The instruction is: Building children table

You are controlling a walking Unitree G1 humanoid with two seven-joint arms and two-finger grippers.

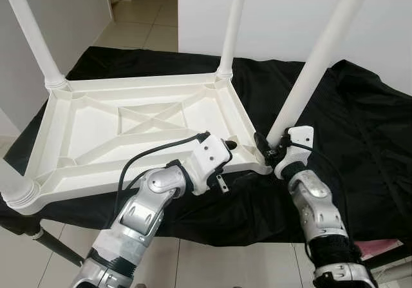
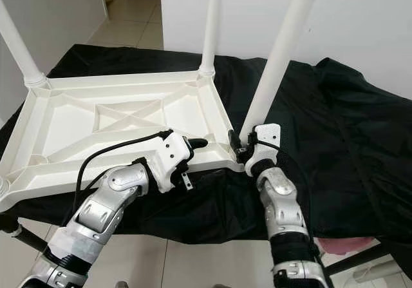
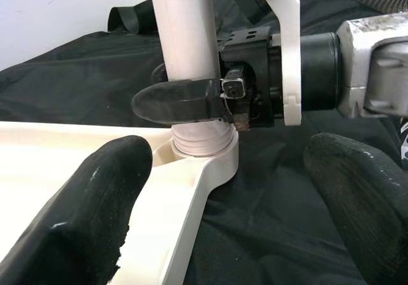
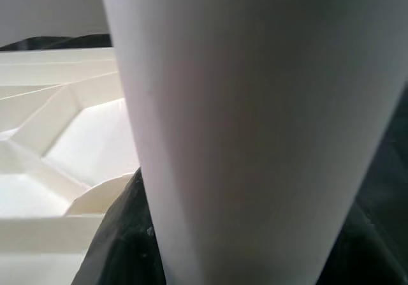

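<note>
A white plastic table [image 1: 148, 124] lies upside down on a black cloth, its legs pointing up. My right gripper [image 1: 270, 147] is shut on the near-right leg [image 1: 315, 62] just above its socket at the table's corner. In the left wrist view one of its black fingers [image 3: 178, 101] wraps around that leg [image 3: 185, 30]. My left gripper [image 1: 233, 151] is open beside that corner, straddling the table's near rim with nothing between its fingers [image 3: 83, 215]. In the right wrist view the leg [image 4: 255, 125] is very close.
Three more legs stand in their sockets: far left [image 1: 32, 33], far right [image 1: 233, 24] and near left [image 1: 13, 185]. The black cloth [image 1: 360, 127] spreads to the right. A white wall is behind, tiled floor below, a pink object [image 1: 386, 246] at lower right.
</note>
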